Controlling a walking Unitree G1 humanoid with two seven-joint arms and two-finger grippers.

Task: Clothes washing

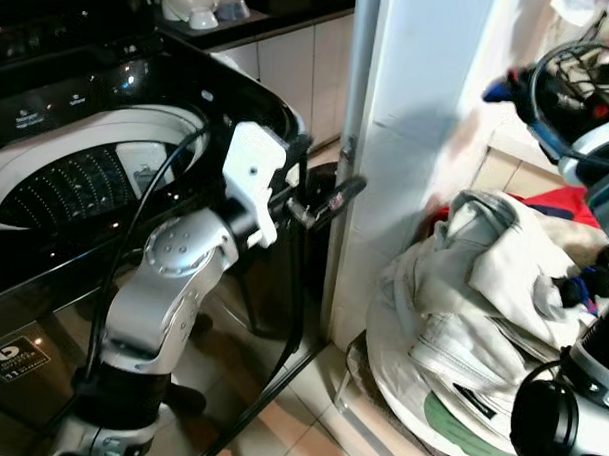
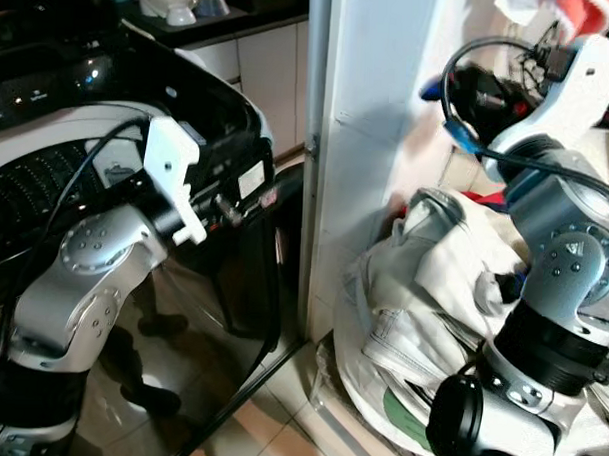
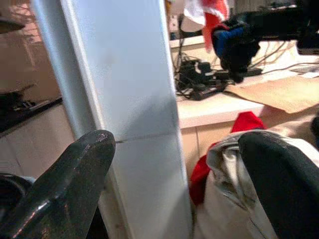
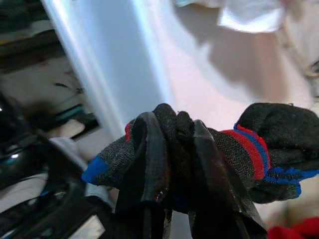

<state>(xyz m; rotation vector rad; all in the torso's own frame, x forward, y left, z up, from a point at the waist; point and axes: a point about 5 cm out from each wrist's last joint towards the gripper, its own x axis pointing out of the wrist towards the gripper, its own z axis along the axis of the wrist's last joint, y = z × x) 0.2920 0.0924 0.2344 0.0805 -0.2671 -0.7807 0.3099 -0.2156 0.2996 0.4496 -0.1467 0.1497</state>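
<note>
The right gripper point(image 4: 172, 144) is raised beside the white pillar point(image 1: 418, 142), its fingers clenched on a knitted black sock point(image 4: 234, 149) with red and blue stripes. The left gripper point(image 3: 174, 184), fingers spread and empty, points past the glossy black washing machine point(image 1: 86, 170) toward crumpled cream clothes point(image 1: 482, 314).

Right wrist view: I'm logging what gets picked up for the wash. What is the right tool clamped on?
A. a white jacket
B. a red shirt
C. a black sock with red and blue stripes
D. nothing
C: the right tool has its fingers closed around a bunched black sock with red and blue stripes, held up in front of the white pillar.
</note>
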